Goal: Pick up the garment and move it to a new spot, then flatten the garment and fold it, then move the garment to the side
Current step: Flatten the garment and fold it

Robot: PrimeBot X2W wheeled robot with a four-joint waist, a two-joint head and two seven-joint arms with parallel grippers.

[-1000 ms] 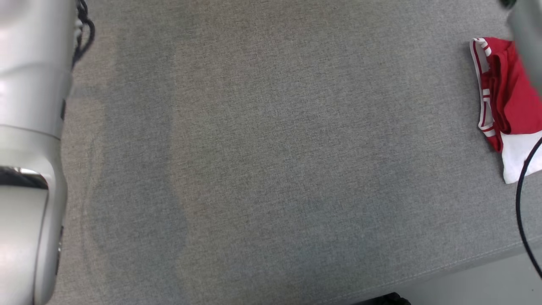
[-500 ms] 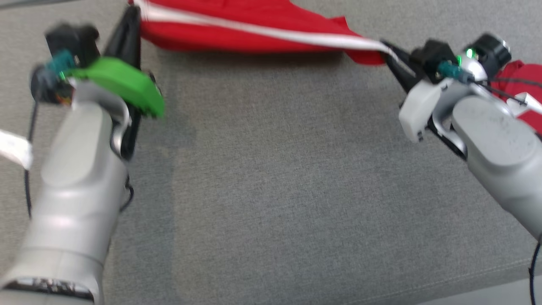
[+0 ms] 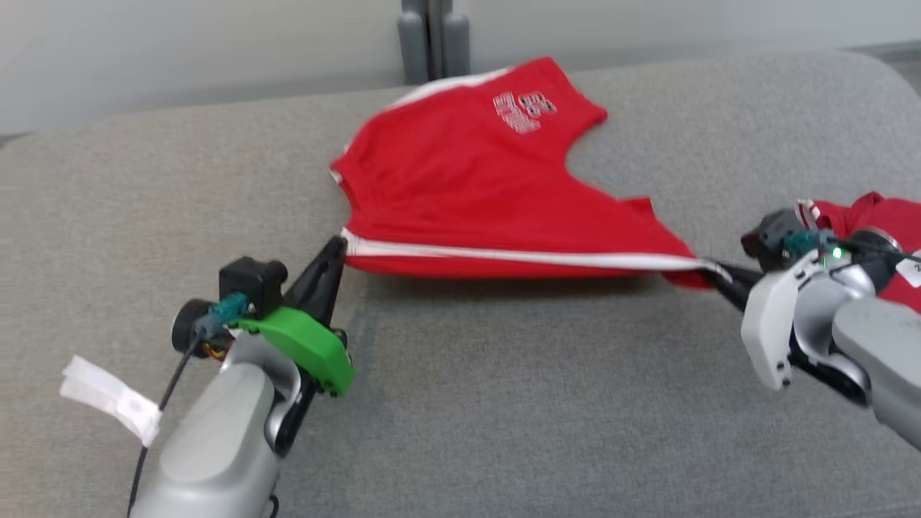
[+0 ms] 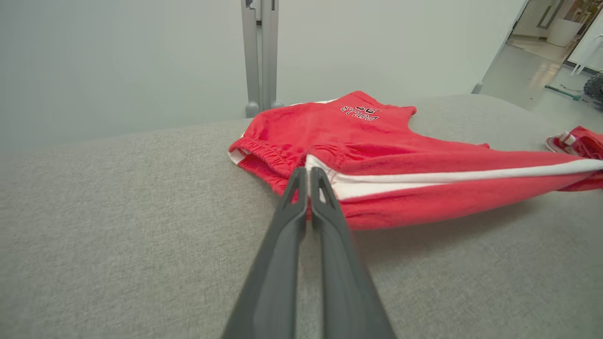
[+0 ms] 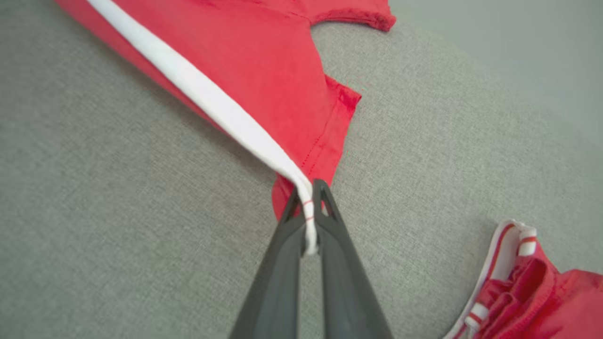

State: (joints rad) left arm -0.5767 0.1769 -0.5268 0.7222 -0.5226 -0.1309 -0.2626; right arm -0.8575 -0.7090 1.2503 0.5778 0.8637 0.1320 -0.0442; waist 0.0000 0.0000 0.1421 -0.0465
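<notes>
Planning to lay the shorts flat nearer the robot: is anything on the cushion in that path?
Nothing visible: the grey cushion before the red shorts is bare. Another red garment lies aside, near the right gripper.

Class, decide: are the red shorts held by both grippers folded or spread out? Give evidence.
Spread out: the red shorts fan open over the grey cushion, white-striped edge pulled straight between the left gripper and right gripper.
</notes>
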